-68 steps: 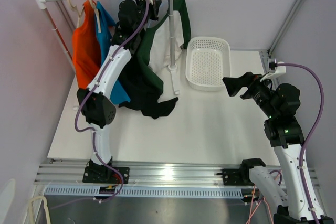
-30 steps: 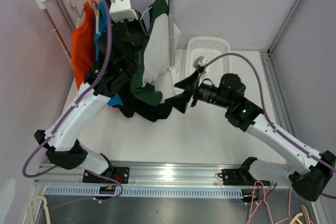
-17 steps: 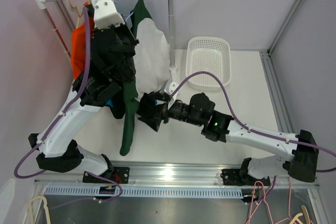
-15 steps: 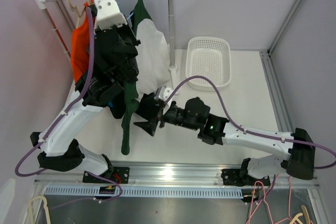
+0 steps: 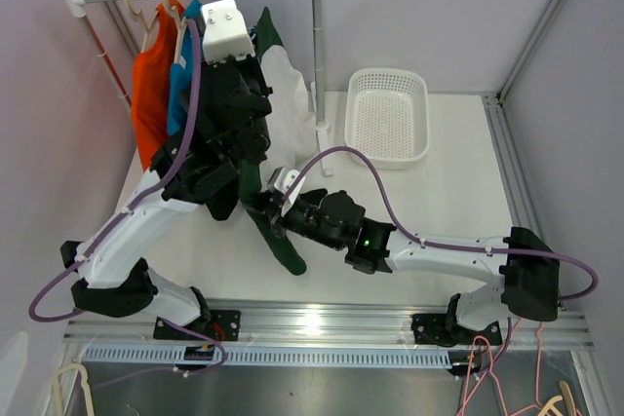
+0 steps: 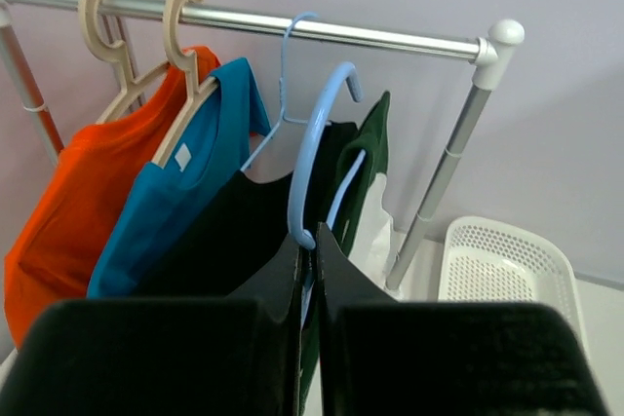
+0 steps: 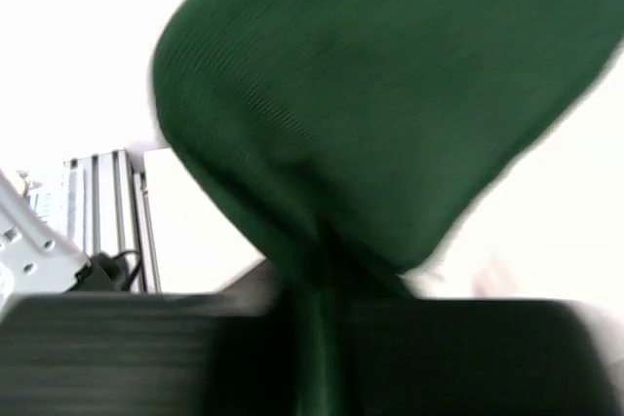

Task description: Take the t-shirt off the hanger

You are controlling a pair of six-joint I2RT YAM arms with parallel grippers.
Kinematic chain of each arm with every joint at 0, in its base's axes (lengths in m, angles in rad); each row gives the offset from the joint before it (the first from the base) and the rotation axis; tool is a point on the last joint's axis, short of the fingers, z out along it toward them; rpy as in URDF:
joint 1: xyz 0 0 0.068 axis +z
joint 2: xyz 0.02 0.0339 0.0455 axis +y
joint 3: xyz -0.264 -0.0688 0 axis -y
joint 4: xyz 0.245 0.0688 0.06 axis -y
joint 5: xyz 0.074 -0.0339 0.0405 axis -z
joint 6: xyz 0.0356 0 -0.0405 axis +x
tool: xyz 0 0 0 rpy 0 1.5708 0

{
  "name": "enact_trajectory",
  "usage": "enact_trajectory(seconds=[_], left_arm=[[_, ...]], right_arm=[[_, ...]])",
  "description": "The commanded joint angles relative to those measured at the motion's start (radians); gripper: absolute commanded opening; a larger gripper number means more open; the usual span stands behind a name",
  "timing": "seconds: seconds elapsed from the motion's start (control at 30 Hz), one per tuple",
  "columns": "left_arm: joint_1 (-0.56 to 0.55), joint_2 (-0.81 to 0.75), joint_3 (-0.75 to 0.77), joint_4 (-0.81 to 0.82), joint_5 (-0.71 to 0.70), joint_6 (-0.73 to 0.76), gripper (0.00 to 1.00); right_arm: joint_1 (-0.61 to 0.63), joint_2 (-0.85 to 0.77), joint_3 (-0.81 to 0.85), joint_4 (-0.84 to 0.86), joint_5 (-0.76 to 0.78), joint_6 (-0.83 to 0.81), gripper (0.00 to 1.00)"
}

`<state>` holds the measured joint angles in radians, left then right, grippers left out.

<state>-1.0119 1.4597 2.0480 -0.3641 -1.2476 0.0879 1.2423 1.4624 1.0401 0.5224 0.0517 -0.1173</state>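
The dark green t-shirt (image 5: 284, 244) with a pale inner side hangs from a light blue hanger (image 6: 310, 158), which is off the rail. My left gripper (image 6: 314, 241) is shut on the hanger just below its hook, up beside the rack. In the top view the left arm hides the hanger. The shirt's lower end stretches down toward the table front. My right gripper (image 7: 317, 275) is shut on that green cloth (image 7: 390, 94), which bunches between its fingers. In the top view the right gripper (image 5: 269, 205) sits low at the table's middle left.
The metal rail (image 6: 292, 24) carries an orange shirt (image 6: 68, 202) and a blue shirt (image 6: 166, 202) on beige hangers, plus a black shirt (image 6: 229, 241) on a thin blue wire hanger. The rack's right post (image 5: 317, 56) stands close by. A white basket (image 5: 388, 116) sits at the back right.
My right arm swung in from the right to the shirt's lower end and its jaws closed on the cloth. The left arm shifted the hanger, and the shirt now stretches toward the table front.
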Motion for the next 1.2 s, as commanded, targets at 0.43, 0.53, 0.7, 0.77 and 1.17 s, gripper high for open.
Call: enact_trajectory(seconds=[0.43, 0.53, 0.7, 0.77, 1.17], left_arm=[[0.226, 0.155, 0.331, -0.311, 0.320, -0.145, 0.01], [0.220, 0.224, 0.495, -0.413, 0.321, -0.146, 0.01], [0.202, 0.151, 0.387, -0.492, 0.361, -0.206, 0.00], [0.203, 0.128, 0.347, -0.460, 0.321, -0.179, 0.01], [0.225, 0.134, 0.431, -0.640, 0.468, -0.270, 0.00]], right_arm=[[0.354, -0.197, -0.037, -0.133, 0.129, 0.034, 0.00], [0.437, -0.145, 0.003, -0.191, 0.154, 0.044, 0.00], [0.462, -0.086, 0.012, -0.269, 0.166, 0.093, 0.00], [0.468, -0.067, 0.024, -0.297, 0.102, 0.113, 0.00], [0.536, -0.042, 0.045, -0.438, 0.359, 0.162, 0.00]])
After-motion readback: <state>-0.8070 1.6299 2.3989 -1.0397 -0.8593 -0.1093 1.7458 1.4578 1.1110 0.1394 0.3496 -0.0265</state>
